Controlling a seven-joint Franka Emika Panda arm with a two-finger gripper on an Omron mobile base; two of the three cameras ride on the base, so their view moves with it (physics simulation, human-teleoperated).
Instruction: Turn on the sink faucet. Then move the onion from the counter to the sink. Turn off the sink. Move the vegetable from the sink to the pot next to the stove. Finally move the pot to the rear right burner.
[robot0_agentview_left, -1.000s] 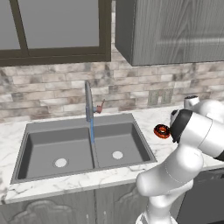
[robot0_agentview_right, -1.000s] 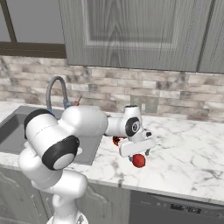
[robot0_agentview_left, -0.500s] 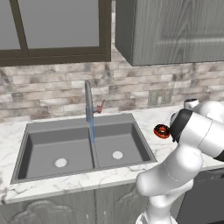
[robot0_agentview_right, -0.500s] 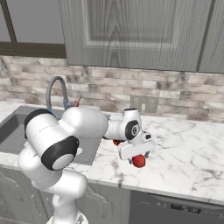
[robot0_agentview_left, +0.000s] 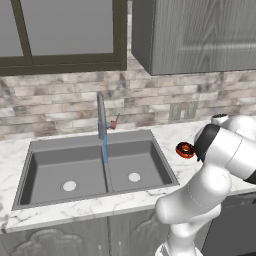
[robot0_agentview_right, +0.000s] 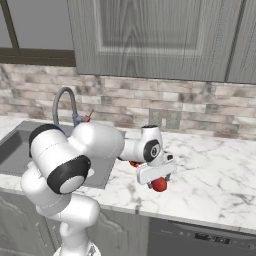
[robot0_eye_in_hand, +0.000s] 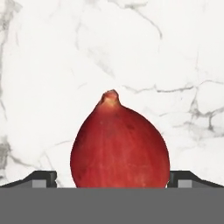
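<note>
The onion (robot0_eye_in_hand: 120, 142) lies on the counter (robot0_eye_in_hand: 52, 65) to the right of the sink (robot0_agentview_left: 75, 170), its pointed tip (robot0_eye_in_hand: 110, 95) aimed away from the hand camera; in the hand view it sits between the two dark fingertips (robot0_eye_in_hand: 41, 178), which stand wide apart on either side with a sliver of marble showing between the left tip and the red skin (so nothing is clasped). In the right base view the gripper (robot0_agentview_right: 156, 183) is lowered over the onion near the counter's front edge, the white arm reaching across from the sink side. The sink faucet (robot0_agentview_left: 101, 117) rises behind the double basin, a thin blue stream of water (robot0_agentview_left: 105, 149) falling from its spout onto the divider; its small reddish lever (robot0_agentview_left: 115, 121) tilts up to the right. Above are a brick backsplash (robot0_agentview_right: 200, 112) and grey cabinets (robot0_agentview_right: 150, 35).
</note>
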